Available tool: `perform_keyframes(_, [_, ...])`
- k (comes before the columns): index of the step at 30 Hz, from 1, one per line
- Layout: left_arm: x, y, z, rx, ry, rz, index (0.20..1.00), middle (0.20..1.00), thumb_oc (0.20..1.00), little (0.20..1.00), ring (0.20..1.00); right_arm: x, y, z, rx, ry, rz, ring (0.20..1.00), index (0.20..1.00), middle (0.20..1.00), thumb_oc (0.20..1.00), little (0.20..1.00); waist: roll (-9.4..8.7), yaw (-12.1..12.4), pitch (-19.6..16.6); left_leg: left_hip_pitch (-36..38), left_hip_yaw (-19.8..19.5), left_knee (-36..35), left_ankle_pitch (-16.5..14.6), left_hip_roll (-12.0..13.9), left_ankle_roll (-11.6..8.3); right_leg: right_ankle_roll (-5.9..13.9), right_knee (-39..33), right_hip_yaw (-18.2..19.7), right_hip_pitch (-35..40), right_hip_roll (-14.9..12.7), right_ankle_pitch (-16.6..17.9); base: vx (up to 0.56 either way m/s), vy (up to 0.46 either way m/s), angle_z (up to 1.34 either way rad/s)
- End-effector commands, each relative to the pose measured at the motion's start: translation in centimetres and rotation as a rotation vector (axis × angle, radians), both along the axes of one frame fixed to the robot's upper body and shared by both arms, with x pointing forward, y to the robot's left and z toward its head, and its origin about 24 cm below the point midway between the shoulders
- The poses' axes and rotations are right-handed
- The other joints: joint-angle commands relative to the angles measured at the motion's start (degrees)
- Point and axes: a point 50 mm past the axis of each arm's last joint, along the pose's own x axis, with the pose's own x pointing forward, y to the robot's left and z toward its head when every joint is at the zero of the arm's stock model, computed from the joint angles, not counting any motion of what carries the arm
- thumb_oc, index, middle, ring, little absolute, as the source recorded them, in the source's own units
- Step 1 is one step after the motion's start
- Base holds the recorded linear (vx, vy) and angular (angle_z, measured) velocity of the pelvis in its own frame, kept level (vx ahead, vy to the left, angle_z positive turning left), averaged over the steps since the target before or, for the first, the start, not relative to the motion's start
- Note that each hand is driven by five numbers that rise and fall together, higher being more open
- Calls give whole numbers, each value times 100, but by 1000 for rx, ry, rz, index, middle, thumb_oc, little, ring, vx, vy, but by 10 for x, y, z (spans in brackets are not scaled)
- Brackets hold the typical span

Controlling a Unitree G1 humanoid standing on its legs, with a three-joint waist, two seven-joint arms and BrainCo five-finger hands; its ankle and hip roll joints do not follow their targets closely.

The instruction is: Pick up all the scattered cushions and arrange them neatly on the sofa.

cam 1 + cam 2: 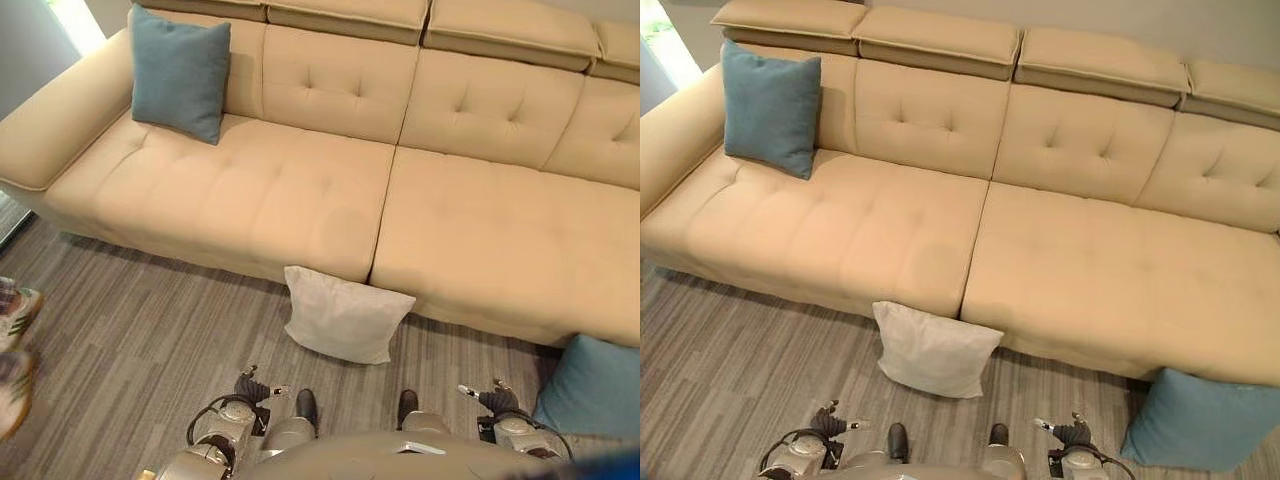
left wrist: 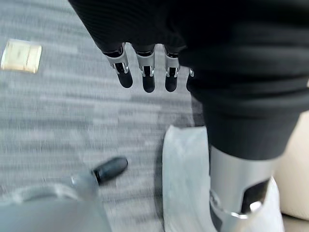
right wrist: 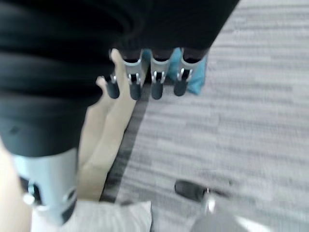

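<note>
A white cushion (image 1: 343, 317) stands on the floor, leaning against the front of the beige sofa (image 1: 470, 230) near its middle seam. One blue cushion (image 1: 178, 72) rests upright on the sofa's left end against the backrest. Another blue cushion (image 1: 1200, 420) sits on the floor at the sofa's right front. My left hand (image 1: 252, 386) hangs low, left of the white cushion (image 2: 186, 179), fingers (image 2: 147, 77) straight and empty. My right hand (image 1: 495, 398) hangs low between the two floor cushions, fingers (image 3: 154, 84) straight and holding nothing, with the blue floor cushion (image 3: 195, 79) beyond them.
A person's shoes (image 1: 14, 312) stand on the grey striped carpet (image 1: 130, 340) at the far left. A pale square piece (image 2: 20, 56) lies on the carpet. The sofa's wide seats are bare apart from the one blue cushion.
</note>
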Motion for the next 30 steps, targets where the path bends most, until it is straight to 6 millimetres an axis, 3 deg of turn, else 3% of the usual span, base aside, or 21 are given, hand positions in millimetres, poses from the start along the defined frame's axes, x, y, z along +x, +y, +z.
perform_keyframes(1, [2,14,4,51,-19,8,1000,1000,1000,1000,1000,20,-10,10,-65,-49,78,1000,1000,1000,1000,1000,66,138,75,-216,-362,235,-223,362,-562,123,359,-504,-111,452,-393,-11,156,-158])
perform_keyframes(2, [2,15,4,51,-19,8,1000,1000,1000,1000,1000,20,-10,10,-65,-49,78,1000,1000,1000,1000,1000,63,135,58,-241,-363,239,-214,361,-561,121,350,-505,-130,451,-380,69,215,-102])
perform_keyframes(3, [-1,19,5,56,-16,27,1000,1000,1000,1000,1000,17,-12,10,-72,-44,80,1000,1000,1000,1000,1000,31,166,18,-190,-298,118,-201,158,-502,39,161,-713,-70,852,-545,69,137,-38])
perform_keyframes(4, [-3,20,4,54,-10,28,1000,1000,1000,1000,1000,16,-13,10,-77,-39,83,1000,1000,1000,1000,1000,29,174,1,-168,-274,64,-211,108,-497,-18,63,-809,-37,952,-613,102,138,-4])
perform_keyframes(6, [1,15,4,43,-16,10,1000,1000,1000,1000,1000,13,-18,10,-85,-34,60,1000,1000,1000,1000,1000,9,140,27,-225,-349,141,-260,-3,-515,-57,-321,-629,104,1085,-589,124,-38,22])
perform_keyframes(7, [5,8,4,21,-33,4,1000,1000,1000,1000,1000,7,-25,10,-93,-33,17,1000,1000,1000,1000,1000,18,82,37,-372,-367,521,-446,-50,-602,-32,-569,-736,183,1008,-437,149,-119,108])
perform_keyframes(8, [8,-2,2,-6,-36,-16,1000,1000,1000,1000,1000,8,-29,12,-99,-42,9,1000,1000,1000,1000,1000,-71,32,142,-799,-398,1494,-672,28,-737,-74,-722,-781,346,871,-389,106,-99,168])
perform_keyframes(10, [9,-5,3,-15,-44,-16,1000,1000,1000,1000,1000,10,-29,13,-104,-48,19,1000,1000,1000,1000,1000,-91,61,188,-1039,-593,1853,-748,88,-764,-110,-781,-722,413,868,-410,51,-6,123])
perform_keyframes(12, [10,-6,3,-20,-51,-14,1000,1000,1000,1000,1000,12,-29,13,-110,-52,30,1000,1000,1000,1000,1000,-106,72,150,-1165,-694,1731,-687,264,-764,-86,-871,-683,473,866,-429,110,60,-44])
perform_keyframes(13, [12,-6,4,-19,-59,-13,1000,1000,1000,1000,1000,13,-29,14,-116,-47,41,1000,1000,1000,1000,1000,-107,107,134,-1229,-794,1408,-471,439,-788,-52,-893,-630,489,871,-441,129,98,-49])
perform_keyframes(15, [14,-6,5,-16,-64,-18,1000,1000,1000,1000,1000,13,-30,14,-122,-46,44,1000,1000,1000,1000,1000,-100,131,148,-1274,-844,1287,-363,490,-808,-51,-868,-604,491,872,-470,97,91,-60])
perform_keyframes(17, [16,-6,5,-12,-64,-29,1000,1000,1000,1000,1000,19,-30,17,-127,-63,57,1000,1000,1000,1000,1000,-18,129,164,-1216,-1111,1031,-254,531,-854,-53,-803,-494,459,890,-551,97,175,-50])
perform_keyframes(20, [30,-4,11,1,-115,-27,1000,1000,1000,1000,1000,35,-27,23,-134,-113,68,1000,1000,1000,1000,1000,29,108,336,-1212,-968,926,-234,463,-790,-17,-568,-357,156,723,-500,1,261,-49])
perform_keyframes(25, [69,6,34,23,-279,11,1000,1000,1000,1000,1000,71,-21,41,-137,-237,66,1000,1000,1000,1000,1000,-33,156,690,-1897,-758,1354,-328,336,-632,21,12,-216,-778,502,-392,-147,143,-41])
perform_keyframes(30, [114,7,66,14,-478,90,1000,1000,1000,1000,1000,106,-19,65,-154,-379,8,1000,1000,1000,1000,1000,-30,169,938,-2643,-672,1737,-346,328,-610,4,351,-157,-1602,301,-279,-108,49,-7])
